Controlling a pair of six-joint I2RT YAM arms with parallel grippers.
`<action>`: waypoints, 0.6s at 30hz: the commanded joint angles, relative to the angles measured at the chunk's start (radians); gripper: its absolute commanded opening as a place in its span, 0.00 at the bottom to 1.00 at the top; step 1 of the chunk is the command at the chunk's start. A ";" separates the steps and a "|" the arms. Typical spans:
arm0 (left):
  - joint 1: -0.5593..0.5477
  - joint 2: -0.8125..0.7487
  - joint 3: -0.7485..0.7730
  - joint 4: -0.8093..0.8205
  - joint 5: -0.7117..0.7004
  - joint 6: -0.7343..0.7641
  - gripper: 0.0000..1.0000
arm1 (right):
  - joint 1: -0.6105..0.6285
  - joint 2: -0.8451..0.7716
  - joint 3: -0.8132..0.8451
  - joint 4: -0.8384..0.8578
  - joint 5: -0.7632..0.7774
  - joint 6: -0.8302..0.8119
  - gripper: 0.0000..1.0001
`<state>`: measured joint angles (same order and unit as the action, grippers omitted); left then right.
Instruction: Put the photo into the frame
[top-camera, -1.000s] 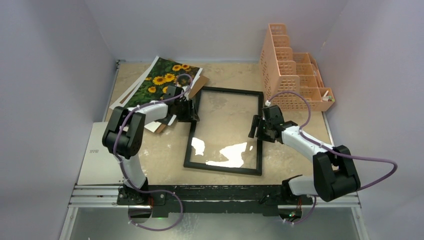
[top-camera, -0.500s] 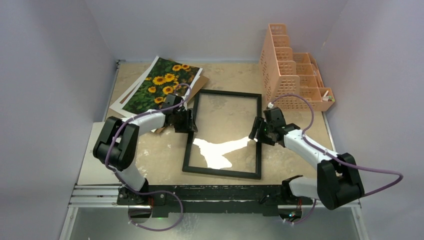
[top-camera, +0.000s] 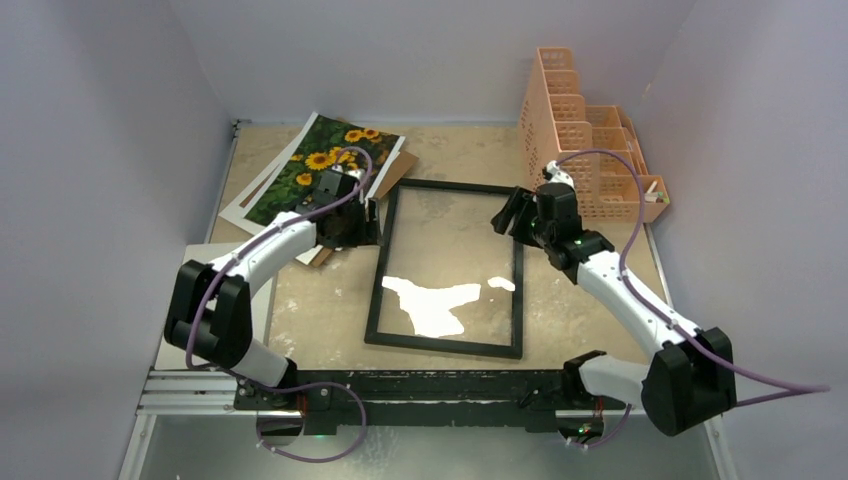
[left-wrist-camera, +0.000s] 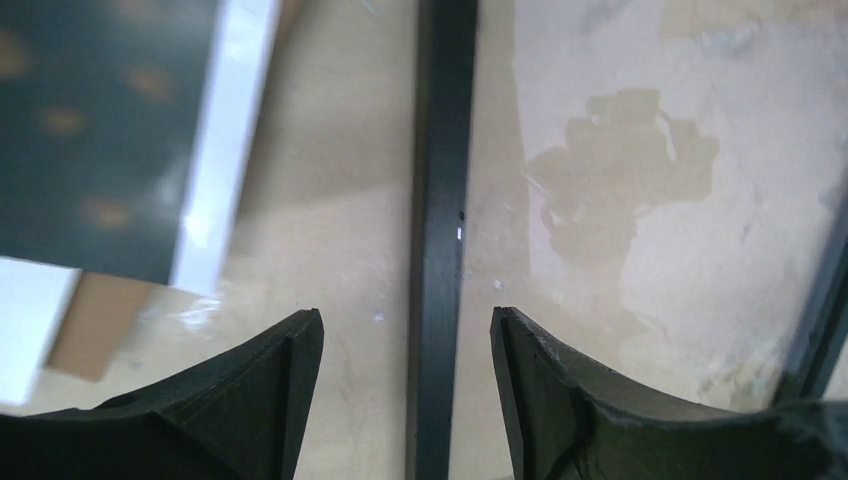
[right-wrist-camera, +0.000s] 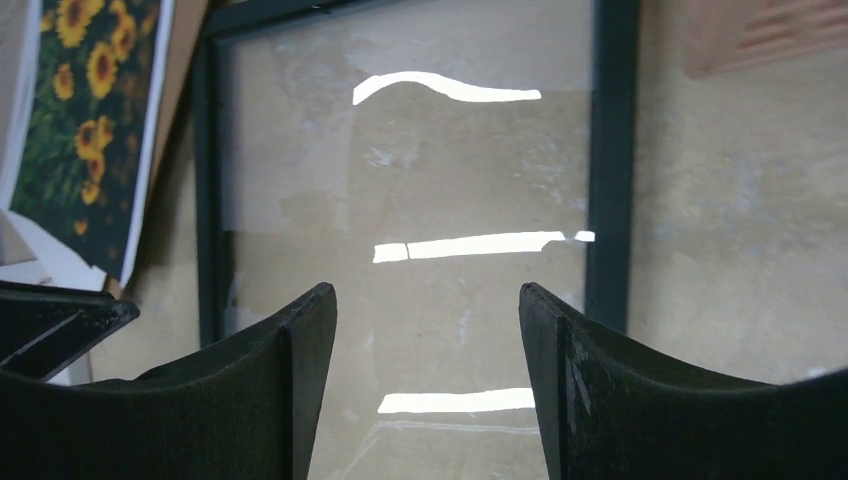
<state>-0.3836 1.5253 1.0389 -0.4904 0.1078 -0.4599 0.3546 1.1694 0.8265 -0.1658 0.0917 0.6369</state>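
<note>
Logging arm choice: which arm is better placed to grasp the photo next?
Left, probably: the left gripper hangs open over the frame, beside the photo; the right gripper is open too, but across the frame.

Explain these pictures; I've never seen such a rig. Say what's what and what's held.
Two robot arms are bolted at the near edge of the table, each ending in a two-finger gripper. The wide picture looks down from above; the two close-ups come from wrist cameras, so the dark wedges are each arm's own fingers. On the table lie a sunflower photo, a black frame and a peach mesh organizer. The left gripper is open astride the frame's left bar; the right gripper is open near its right bar. Nothing is held.
</note>
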 joint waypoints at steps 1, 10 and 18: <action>0.043 -0.072 0.081 -0.051 -0.207 -0.002 0.65 | 0.036 0.080 0.092 0.174 -0.126 0.019 0.69; 0.106 -0.141 -0.006 -0.092 -0.374 -0.147 0.64 | 0.193 0.349 0.339 0.280 -0.163 0.167 0.68; 0.375 -0.184 -0.145 -0.086 -0.170 -0.214 0.64 | 0.261 0.527 0.420 0.333 -0.227 0.296 0.62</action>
<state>-0.0986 1.3952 0.9699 -0.5797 -0.1711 -0.6174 0.6041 1.6707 1.2079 0.1333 -0.0948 0.8505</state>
